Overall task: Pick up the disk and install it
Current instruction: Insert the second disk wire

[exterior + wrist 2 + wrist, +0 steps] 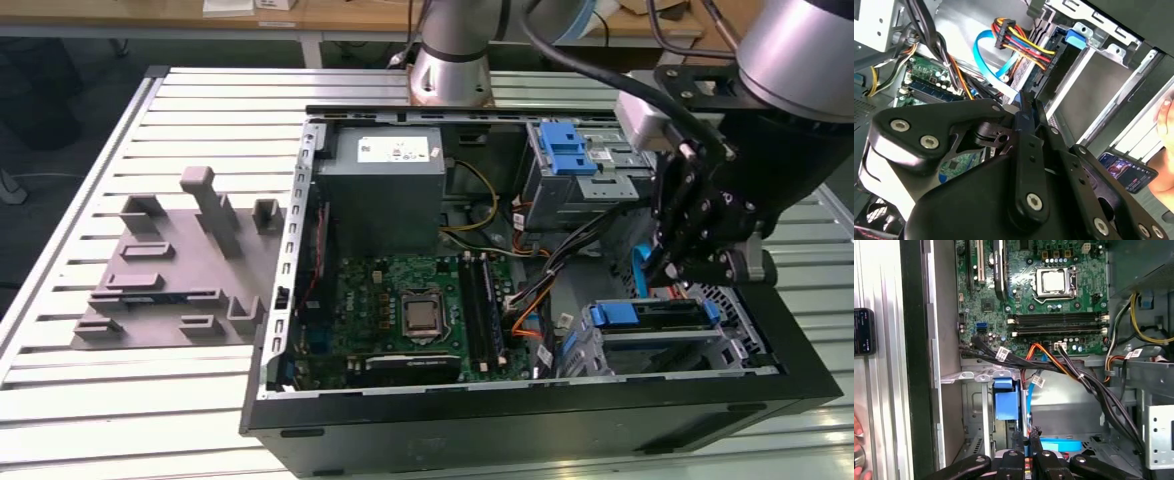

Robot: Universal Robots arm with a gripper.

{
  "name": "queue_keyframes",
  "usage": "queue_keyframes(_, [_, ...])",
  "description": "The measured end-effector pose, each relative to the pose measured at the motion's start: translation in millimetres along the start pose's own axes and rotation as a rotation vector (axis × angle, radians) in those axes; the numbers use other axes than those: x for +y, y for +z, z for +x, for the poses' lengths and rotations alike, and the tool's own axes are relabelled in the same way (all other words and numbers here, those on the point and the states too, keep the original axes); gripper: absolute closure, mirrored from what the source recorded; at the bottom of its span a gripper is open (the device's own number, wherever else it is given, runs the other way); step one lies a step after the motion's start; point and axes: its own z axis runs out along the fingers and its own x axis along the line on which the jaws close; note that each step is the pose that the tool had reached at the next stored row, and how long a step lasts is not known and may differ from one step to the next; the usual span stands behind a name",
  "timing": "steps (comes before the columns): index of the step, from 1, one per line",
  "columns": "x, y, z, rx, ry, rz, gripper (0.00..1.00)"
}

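Right of the motherboard [414, 310] and the loose cables [527, 300], the disk [667, 315] lay in the lower drive bay by its blue bracket. The gripper [674, 272] hung just above it, fingers drawn together on the blue cable's connector. Seating it well probably called for square, even pressure that kept clear of the cables.

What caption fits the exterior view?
Gripper lowered inside the open computer case, above the drive cage near the motherboard.

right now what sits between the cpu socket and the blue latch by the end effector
In the first wrist view: the memory slots, then a bundle of black and orange cables, between the CPU socket and the blue latch.
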Motion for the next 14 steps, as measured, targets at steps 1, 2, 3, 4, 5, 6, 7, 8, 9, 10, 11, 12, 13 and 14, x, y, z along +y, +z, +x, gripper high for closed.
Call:
queue_keyframes(1, [-0.6, 1.6, 1.0, 0.0001, 0.000, -0.0001, 0.84])
queue_keyframes(2, [-1.2, 3.0, 2.0, 0.0003, 0.000, -0.0001, 0.84])
queue_keyframes(3, [-2.1, 4.4, 3.0, 0.0001, 0.000, -0.0001, 0.84])
queue_keyframes(4, [-3.0, 5.4, 3.8, 0.0000, 0.000, -0.0001, 0.84])
queue_keyframes(5, [-3.6, 6.0, 4.0, -0.0004, 0.000, -0.0002, 0.84])
queue_keyframes(6, [-3.6, 5.9, 4.0, -0.0002, 0.000, -0.0002, 0.84])
queue_keyframes(7, [-3.6, 5.9, 4.0, -0.0002, 0.000, -0.0002, 0.84])
queue_keyframes(8, [-3.6, 5.9, 4.0, -0.0001, 0.000, -0.0003, 0.84])
queue_keyframes(9, [-3.6, 5.8, 4.0, 0.0001, 0.000, -0.0003, 0.84])
queue_keyframes(10, [-4.2, 5.8, 3.9, 0.0001, 0.000, -0.0007, 0.84])
queue_keyframes(11, [-5.2, 5.8, 3.9, 0.0003, 0.000, -0.0020, 0.84])
queue_keyframes(12, [-6.4, 6.0, 3.9, 0.0003, 0.000, -0.0045, 0.84])
queue_keyframes(13, [-8.0, 6.3, 3.7, 0.0004, 0.000, -0.0076, 0.84])
queue_keyframes(14, [-8.9, 6.8, 3.6, 0.0005, 0.000, -0.0093, 0.84])
